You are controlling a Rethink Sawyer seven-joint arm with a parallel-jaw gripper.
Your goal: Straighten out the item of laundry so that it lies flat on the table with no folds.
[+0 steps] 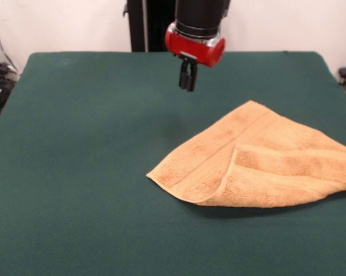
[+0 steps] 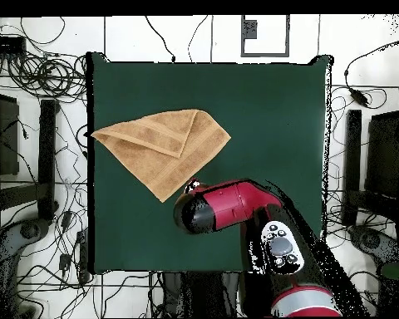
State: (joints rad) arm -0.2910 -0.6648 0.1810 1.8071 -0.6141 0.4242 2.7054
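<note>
The orange-tan towel (image 1: 259,164) lies on the dark green table (image 1: 92,172) at the right side in the front view. One part is folded over on itself, which makes a rough triangle, and its right tip reaches the table's edge. In the overhead view the towel (image 2: 161,143) lies at the table's (image 2: 278,108) left side. My gripper (image 1: 187,86) hangs above the table, behind and to the left of the towel, clear of it. Its fingers are together and hold nothing. In the overhead view the red wrist (image 2: 215,206) hides the gripper.
The black pedestal (image 1: 144,26) stands at the table's far edge. Cables and dark equipment (image 2: 36,100) lie on the floor round the table. A white wall is behind the robot.
</note>
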